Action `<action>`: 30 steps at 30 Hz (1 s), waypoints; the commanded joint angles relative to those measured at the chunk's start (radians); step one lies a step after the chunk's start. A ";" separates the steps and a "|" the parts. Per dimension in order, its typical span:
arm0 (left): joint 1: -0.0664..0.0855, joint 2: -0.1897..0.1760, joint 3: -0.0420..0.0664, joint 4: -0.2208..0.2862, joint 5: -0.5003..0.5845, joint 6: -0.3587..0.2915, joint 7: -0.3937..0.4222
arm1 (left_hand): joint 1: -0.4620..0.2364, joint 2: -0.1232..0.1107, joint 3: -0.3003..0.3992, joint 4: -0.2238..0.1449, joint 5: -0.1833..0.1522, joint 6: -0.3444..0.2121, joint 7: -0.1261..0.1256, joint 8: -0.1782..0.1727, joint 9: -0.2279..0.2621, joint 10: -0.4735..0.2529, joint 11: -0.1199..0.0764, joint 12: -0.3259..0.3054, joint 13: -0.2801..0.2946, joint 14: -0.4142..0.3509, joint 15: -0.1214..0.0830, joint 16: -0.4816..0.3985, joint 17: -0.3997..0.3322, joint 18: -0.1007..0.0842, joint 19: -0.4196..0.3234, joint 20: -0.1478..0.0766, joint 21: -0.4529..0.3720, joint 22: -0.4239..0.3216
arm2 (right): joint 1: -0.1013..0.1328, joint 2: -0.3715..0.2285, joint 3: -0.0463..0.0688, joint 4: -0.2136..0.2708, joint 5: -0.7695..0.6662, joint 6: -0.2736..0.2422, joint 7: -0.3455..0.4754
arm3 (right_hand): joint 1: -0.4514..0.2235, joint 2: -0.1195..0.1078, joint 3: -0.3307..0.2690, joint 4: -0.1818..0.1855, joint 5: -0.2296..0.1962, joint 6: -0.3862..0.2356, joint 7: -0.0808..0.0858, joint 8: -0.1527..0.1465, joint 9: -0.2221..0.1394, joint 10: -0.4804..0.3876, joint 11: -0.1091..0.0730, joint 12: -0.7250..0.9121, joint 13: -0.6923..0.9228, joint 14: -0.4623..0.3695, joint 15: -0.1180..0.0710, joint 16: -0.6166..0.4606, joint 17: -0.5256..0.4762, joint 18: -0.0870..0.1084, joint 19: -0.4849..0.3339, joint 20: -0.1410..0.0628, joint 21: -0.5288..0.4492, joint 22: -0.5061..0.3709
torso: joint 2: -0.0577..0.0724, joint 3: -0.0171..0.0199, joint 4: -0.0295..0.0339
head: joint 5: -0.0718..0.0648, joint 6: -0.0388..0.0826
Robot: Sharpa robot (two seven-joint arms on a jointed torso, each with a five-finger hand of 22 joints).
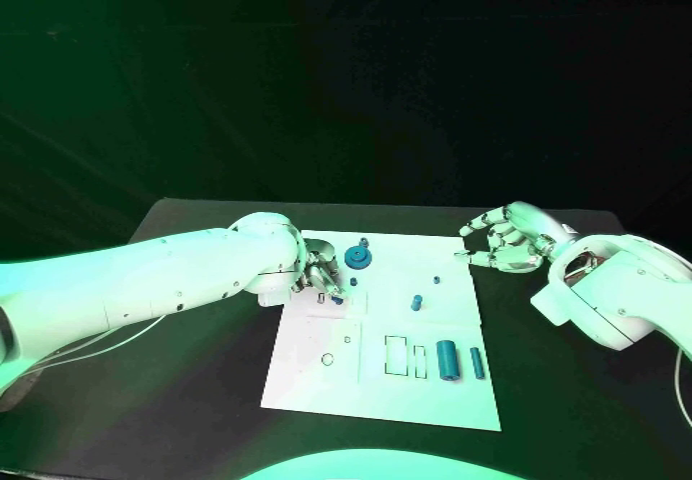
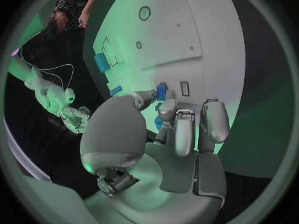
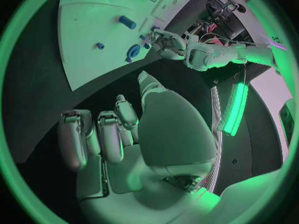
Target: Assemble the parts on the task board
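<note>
Board [image 1: 378, 400], white, mid-table, with blue parts on it and the left hand [image 1: 315, 272] down at its far left corner.
That hand pinches a small blue peg [image 2: 161, 91] on or just above the board, seemingly between thumb and fingertips. A blue gear [image 1: 358, 261] lies just beside it; two blue cylinders [image 1: 449, 359] lie near the board's right edge. The right hand [image 1: 508, 240] hovers off the board's far right corner, fingers curled, holding nothing.
</note>
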 commanded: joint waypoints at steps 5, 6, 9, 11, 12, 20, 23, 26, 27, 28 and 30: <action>-0.003 0.001 -0.002 0.000 -0.006 0.045 -0.004 | -0.002 0.008 0.120 -0.113 0.005 0.040 -0.031 0.005 0.185 0.007 -0.002 0.000 -0.002 0.091 -0.006 0.004 0.218 -0.009 0.008 0.000 0.007 0.000 | -0.001 0.001 0.000 0.000 -0.007 0.016 0.005 | -0.009 0.006 -0.005 0.000 0.001 0.008 -0.001 0.006 -0.002 -0.006 -0.003 -0.002 0.000 0.089 0.000 -0.004 0.210 0.013 0.060 0.003 -0.007 0.231 | 0.000 0.0003 -0.0002 | 0.002 0.000; -0.003 0.001 -0.002 0.000 -0.006 0.046 -0.005 | -0.002 0.008 0.120 -0.113 0.005 0.040 -0.031 0.005 0.185 0.007 -0.002 0.000 -0.002 0.091 -0.006 0.004 0.218 -0.009 0.008 0.000 0.007 0.000 | -0.001 0.001 0.000 0.000 -0.007 0.016 0.004 | -0.009 0.006 -0.005 0.000 0.001 0.008 -0.001 0.006 -0.002 -0.006 -0.003 -0.002 0.000 0.089 0.000 -0.004 0.210 0.013 0.060 0.003 -0.007 0.231 | 0.000 0.0004 -0.0003 | 0.002 0.000; -0.003 0.000 -0.002 0.000 -0.006 0.049 -0.005 | -0.002 0.008 0.121 -0.115 0.005 0.040 -0.031 0.005 0.185 0.007 -0.002 0.000 -0.003 0.091 -0.006 0.005 0.218 -0.009 0.009 -0.001 0.007 0.002 | -0.001 0.001 0.000 0.000 -0.007 0.016 0.004 | -0.009 0.006 -0.005 0.000 0.001 0.008 -0.001 0.006 -0.002 -0.006 -0.003 -0.002 0.000 0.089 0.000 -0.004 0.210 0.013 0.060 0.003 -0.007 0.231 | 0.000 0.0002 -0.0003 | 0.002 0.000; -0.003 0.000 -0.002 -0.001 -0.005 0.051 -0.005 | -0.002 0.008 0.122 -0.116 0.005 0.041 -0.031 0.005 0.185 0.008 -0.002 0.000 -0.002 0.091 -0.006 0.004 0.218 -0.009 0.008 -0.001 0.007 0.001 | -0.001 0.001 0.000 0.000 -0.007 0.016 0.004 | -0.009 0.006 -0.005 0.000 0.001 0.008 -0.001 0.006 -0.002 -0.006 -0.003 -0.002 0.000 0.089 0.000 -0.004 0.210 0.013 0.060 0.003 -0.007 0.231 | 0.000 0.0001 -0.0003 | 0.002 0.000; -0.003 0.000 -0.002 -0.001 -0.005 0.052 -0.005 | -0.002 0.008 0.122 -0.116 0.005 0.041 -0.031 0.005 0.185 0.008 -0.002 0.000 -0.002 0.091 -0.006 0.004 0.218 -0.009 0.008 -0.001 0.007 0.001 | -0.001 0.001 0.000 0.000 -0.007 0.016 0.004 | -0.009 0.006 -0.005 0.000 0.001 0.008 -0.001 0.006 -0.002 -0.006 -0.003 -0.002 0.000 0.089 0.000 -0.004 0.210 0.013 0.060 0.003 -0.007 0.231 | 0.000 0.0001 -0.0003 | 0.002 -0.001; -0.003 0.001 -0.002 -0.003 -0.002 0.062 -0.006 | -0.004 0.009 0.125 -0.117 0.006 0.041 -0.032 0.005 0.186 0.008 -0.003 0.000 -0.002 0.092 -0.007 0.005 0.219 -0.009 0.009 -0.001 0.007 0.002 | -0.001 0.001 0.000 -0.001 -0.007 0.017 0.004 | -0.009 0.006 -0.006 0.000 0.001 0.009 -0.001 0.006 -0.002 -0.007 -0.003 -0.003 -0.001 0.089 0.000 -0.005 0.209 0.013 0.060 0.003 -0.007 0.231 | 0.001 0.0003 -0.0001 | 0.000 -0.002; -0.003 0.002 -0.002 -0.004 0.001 0.066 -0.007 | -0.005 0.009 0.126 -0.119 0.006 0.042 -0.032 0.006 0.187 0.010 -0.003 0.001 -0.001 0.092 -0.007 0.005 0.218 -0.009 0.008 -0.002 0.007 0.001 | -0.001 0.001 0.000 -0.001 -0.007 0.017 0.004 | -0.009 0.006 -0.006 0.000 0.001 0.009 -0.001 0.006 -0.002 -0.007 -0.003 -0.003 -0.001 0.089 0.000 -0.005 0.209 0.013 0.060 0.003 -0.007 0.231 | 0.001 0.0005 -0.0006 | 0.001 -0.002; -0.003 0.002 -0.002 -0.005 0.006 0.071 -0.007 | -0.010 0.010 0.131 -0.121 0.006 0.045 -0.033 0.007 0.189 0.010 -0.003 -0.001 -0.004 0.092 -0.008 0.005 0.220 -0.009 0.008 -0.003 0.006 0.001 | -0.001 0.001 0.000 -0.001 -0.007 0.017 0.004 | -0.009 0.006 -0.006 0.000 0.001 0.009 -0.001 0.006 -0.002 -0.007 -0.003 -0.003 -0.001 0.089 0.000 -0.005 0.209 0.013 0.060 0.003 -0.007 0.231 | 0.001 0.0009 -0.0006 | 0.002 -0.004; -0.003 0.003 -0.002 -0.006 0.008 0.073 -0.007 | -0.013 0.010 0.132 -0.122 0.006 0.046 -0.033 0.008 0.190 0.010 -0.004 -0.001 -0.006 0.092 -0.008 0.005 0.220 -0.009 0.009 -0.003 0.007 0.001 | -0.001 0.001 0.000 -0.001 -0.007 0.017 0.004 | -0.009 0.006 -0.006 0.000 0.001 0.009 -0.001 0.006 -0.002 -0.007 -0.003 -0.003 -0.001 0.089 0.000 -0.005 0.209 0.013 0.060 0.003 -0.007 0.231 | 0.001 0.0010 -0.0007 | 0.002 -0.004; -0.003 0.003 -0.002 -0.006 0.009 0.074 -0.007 | -0.017 0.010 0.134 -0.123 0.006 0.048 -0.034 0.009 0.191 0.012 -0.004 -0.001 -0.007 0.093 -0.008 0.006 0.221 -0.009 0.010 -0.003 0.007 0.003 | -0.001 0.000 0.000 -0.001 -0.007 0.016 0.004 | -0.009 0.006 -0.006 0.000 0.001 0.009 -0.001 0.006 -0.002 -0.007 -0.003 -0.003 -0.001 0.089 0.000 -0.005 0.209 0.013 0.060 0.003 -0.007 0.231 | 0.001 0.0011 -0.0007 | 0.001 -0.004; -0.003 0.004 -0.002 -0.007 0.013 0.077 -0.008 | -0.025 0.011 0.137 -0.124 0.005 0.052 -0.035 0.010 0.193 0.014 -0.006 -0.002 -0.008 0.093 -0.009 0.006 0.221 -0.009 0.011 -0.005 0.007 0.004 | -0.001 0.000 0.000 -0.001 -0.007 0.016 0.004 | -0.009 0.006 -0.006 0.000 0.001 0.009 -0.001 0.006 -0.002 -0.007 -0.003 -0.003 -0.001 0.089 0.000 -0.005 0.209 0.013 0.060 0.003 -0.007 0.231 | 0.001 0.0011 -0.0011 | 0.001 -0.004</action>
